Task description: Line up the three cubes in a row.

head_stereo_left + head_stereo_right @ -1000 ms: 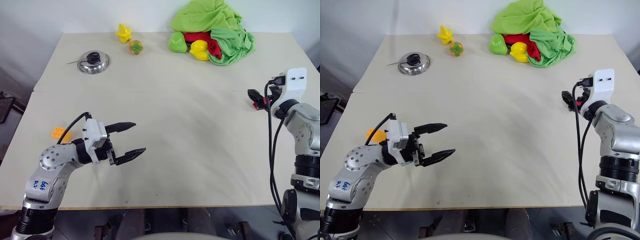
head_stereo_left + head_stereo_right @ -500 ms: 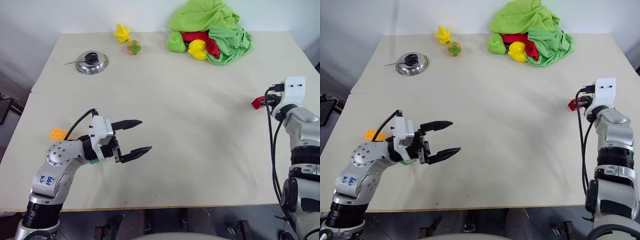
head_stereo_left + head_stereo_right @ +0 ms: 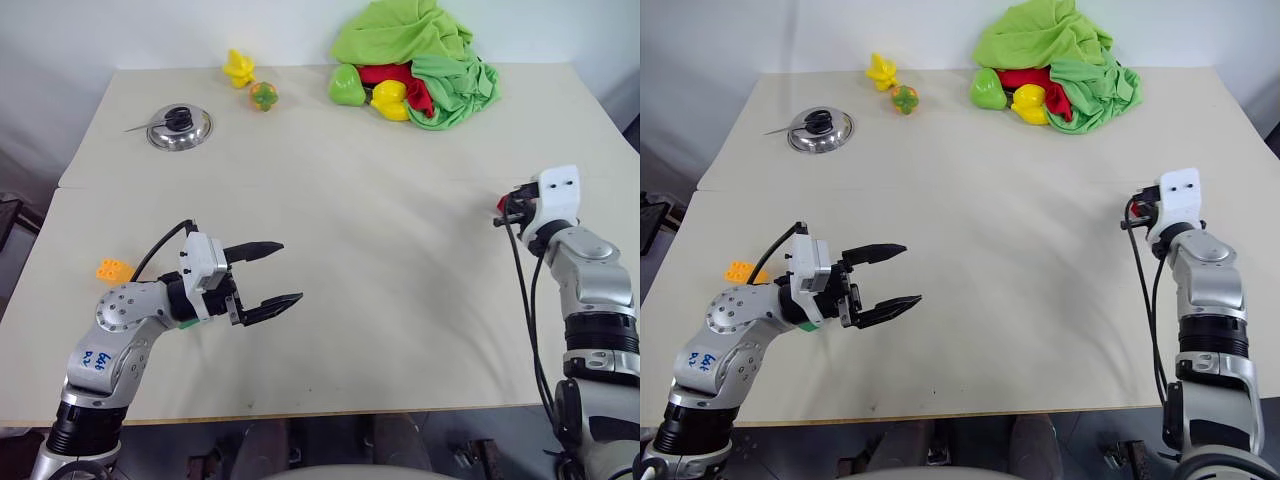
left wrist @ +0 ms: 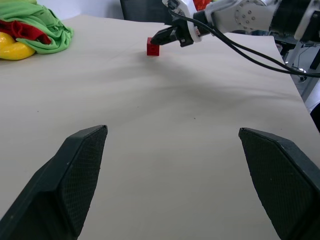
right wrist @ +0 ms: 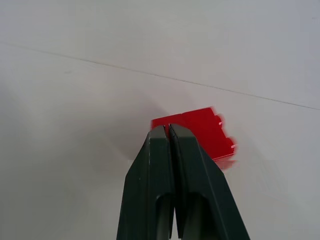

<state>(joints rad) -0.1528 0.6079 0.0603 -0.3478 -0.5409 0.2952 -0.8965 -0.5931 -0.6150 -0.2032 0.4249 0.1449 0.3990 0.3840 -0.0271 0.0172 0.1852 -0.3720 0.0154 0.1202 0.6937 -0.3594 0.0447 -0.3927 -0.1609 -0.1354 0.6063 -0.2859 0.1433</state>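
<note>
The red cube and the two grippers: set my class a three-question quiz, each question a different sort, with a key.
1. True or false: the right gripper has the red cube clamped between its fingers.
2. Which thing lies on the table nearest the left gripper? A) steel lid B) orange-yellow cube C) green cloth
3. Fill in: the left gripper's jaws stand ____.

Key
1. False: the fingers are shut together, with the cube just past their tips.
2. B, the orange-yellow cube.
3. Open.
</note>
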